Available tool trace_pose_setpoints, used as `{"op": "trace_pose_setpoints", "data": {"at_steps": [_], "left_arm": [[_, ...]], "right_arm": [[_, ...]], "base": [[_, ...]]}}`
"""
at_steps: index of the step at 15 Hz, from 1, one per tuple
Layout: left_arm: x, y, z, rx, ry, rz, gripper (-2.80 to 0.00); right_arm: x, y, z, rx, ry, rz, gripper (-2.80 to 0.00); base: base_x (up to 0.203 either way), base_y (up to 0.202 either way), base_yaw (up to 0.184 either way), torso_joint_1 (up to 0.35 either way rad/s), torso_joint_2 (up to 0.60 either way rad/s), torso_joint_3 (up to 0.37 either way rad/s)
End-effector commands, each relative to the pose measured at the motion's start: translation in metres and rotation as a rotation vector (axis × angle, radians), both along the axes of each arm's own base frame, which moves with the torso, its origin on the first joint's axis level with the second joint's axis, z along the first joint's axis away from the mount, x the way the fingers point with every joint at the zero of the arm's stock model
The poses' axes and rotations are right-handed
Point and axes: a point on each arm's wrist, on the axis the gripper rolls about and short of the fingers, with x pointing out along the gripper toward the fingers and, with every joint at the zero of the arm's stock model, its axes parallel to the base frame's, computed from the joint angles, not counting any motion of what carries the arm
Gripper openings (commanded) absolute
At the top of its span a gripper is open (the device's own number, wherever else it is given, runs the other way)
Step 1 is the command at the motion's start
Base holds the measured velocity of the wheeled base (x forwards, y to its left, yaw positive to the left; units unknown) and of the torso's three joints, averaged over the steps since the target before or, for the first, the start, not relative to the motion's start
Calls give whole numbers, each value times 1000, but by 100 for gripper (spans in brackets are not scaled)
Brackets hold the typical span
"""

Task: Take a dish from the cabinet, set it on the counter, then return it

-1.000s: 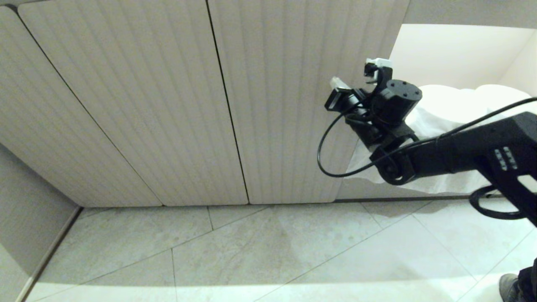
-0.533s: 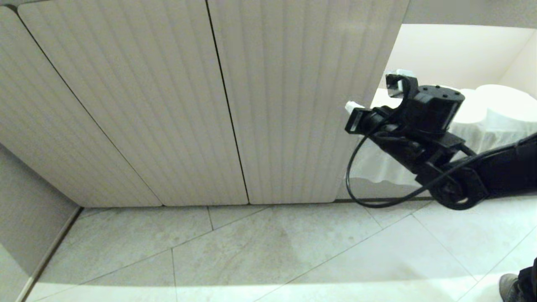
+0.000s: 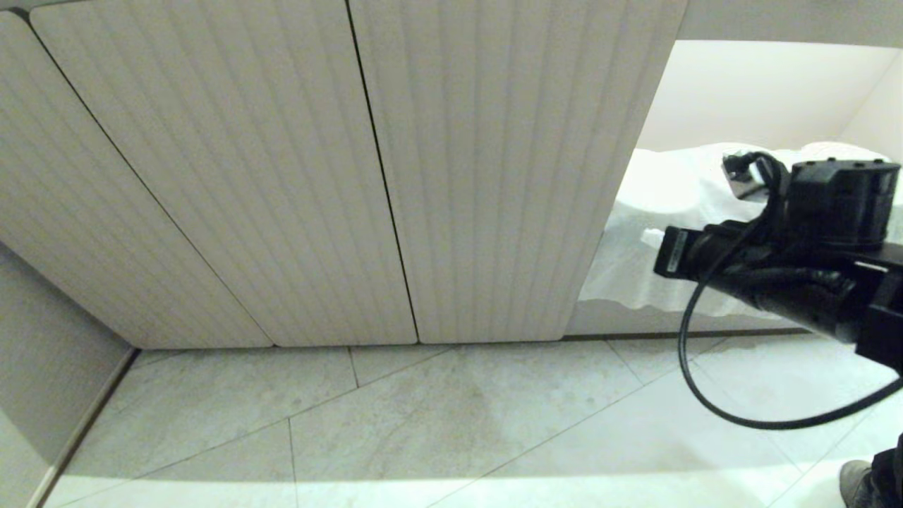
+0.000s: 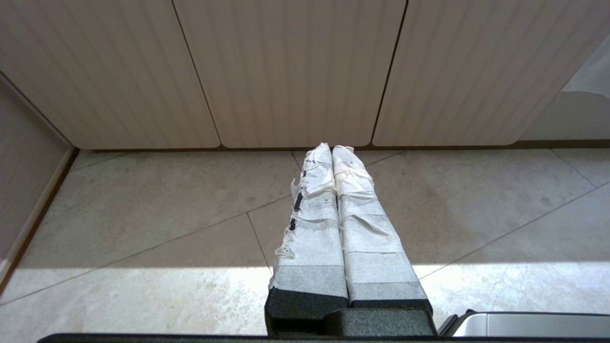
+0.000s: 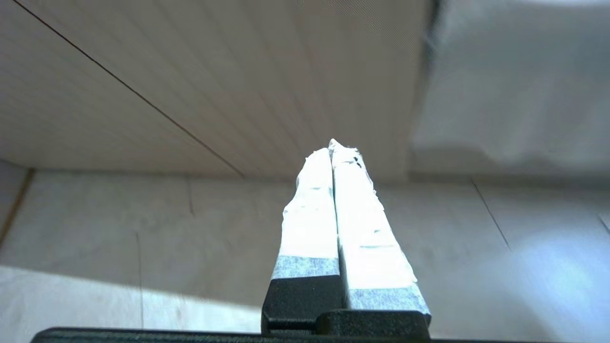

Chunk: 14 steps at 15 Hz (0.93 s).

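The dish and the counter are out of view. Shut ribbed beige cabinet doors (image 3: 494,176) fill most of the head view. My right arm (image 3: 811,282) reaches in from the right, low in front of the open niche beside the doors. In its wrist view the right gripper (image 5: 333,148) has its white-taped fingers pressed together, empty, pointing at the foot of the ribbed doors (image 5: 238,95). The left gripper (image 4: 332,148) is shut and empty too, hanging over the floor tiles in front of the doors (image 4: 286,71).
An open niche holds plates draped in white cloth (image 3: 677,204). Grey floor tiles (image 3: 451,423) run along the doors' base. A side wall (image 3: 42,353) closes the left. A person's shoe (image 3: 857,480) shows at the bottom right corner.
My right arm has swung down and to the right, from in front of the door's edge to low in front of the cloth-draped niche. The doors and the left gripper have stayed put.
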Motion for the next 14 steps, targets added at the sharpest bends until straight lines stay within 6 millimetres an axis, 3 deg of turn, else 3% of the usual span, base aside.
{"op": "trace_pose_setpoints", "data": {"at_steps": [1, 11, 14], "left_arm": [[0, 0, 0, 0, -1, -1, -280], [0, 0, 0, 0, 0, -1, -280], [0, 0, 0, 0, 0, 0, -280]], "right_arm": [[-30, -21, 8, 8, -8, -28, -280], [-125, -63, -33, -73, 13, -43, -280], [-165, -73, -59, -77, 26, -38, -280]], "base": [[0, 0, 0, 0, 0, 0], [0, 0, 0, 0, 0, 0], [0, 0, 0, 0, 0, 0]]}}
